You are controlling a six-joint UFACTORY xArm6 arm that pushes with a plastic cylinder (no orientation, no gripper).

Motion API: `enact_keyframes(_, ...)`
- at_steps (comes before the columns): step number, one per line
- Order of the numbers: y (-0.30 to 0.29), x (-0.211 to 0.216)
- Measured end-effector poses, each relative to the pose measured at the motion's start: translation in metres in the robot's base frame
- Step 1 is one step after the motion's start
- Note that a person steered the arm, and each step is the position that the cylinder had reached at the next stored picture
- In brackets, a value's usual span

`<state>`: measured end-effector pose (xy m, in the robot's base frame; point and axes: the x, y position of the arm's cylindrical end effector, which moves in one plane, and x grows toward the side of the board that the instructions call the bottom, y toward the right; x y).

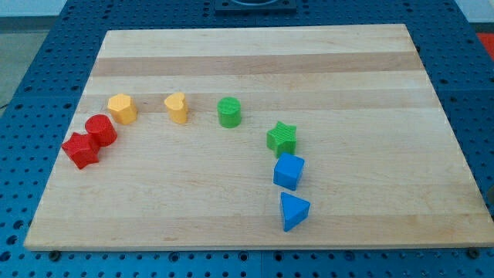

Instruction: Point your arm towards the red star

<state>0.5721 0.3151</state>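
Blocks lie in a loose arc across a wooden board (255,54), which rests on a blue perforated table (31,93). Farthest to the view's left sits the red star (80,150), close to the board's left edge and about halfway down it. Touching it, just up and to the right, is a red cylinder (101,130). Next along is a yellow hexagonal block (122,108), just beside the red cylinder, and then a yellow heart (177,107), a little apart from it (both yellow pieces sit at about the same level). Further right stands a green cylinder (229,112), on its own. Past that the arc bends down: a green star (282,138), then a blue cube (289,171) right beneath it, very close or touching, and lowest of all a blue triangular block (293,211) near the board's bottom edge. The right-hand part of the board holds only bare wood.

My tip does not show anywhere in the view, nor does the rod, so its place relative to the blocks cannot be told, and no gripper state can be read either.
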Motion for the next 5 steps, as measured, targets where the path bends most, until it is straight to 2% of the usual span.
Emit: enact_keyframes(5,-0.0041,0.0027)
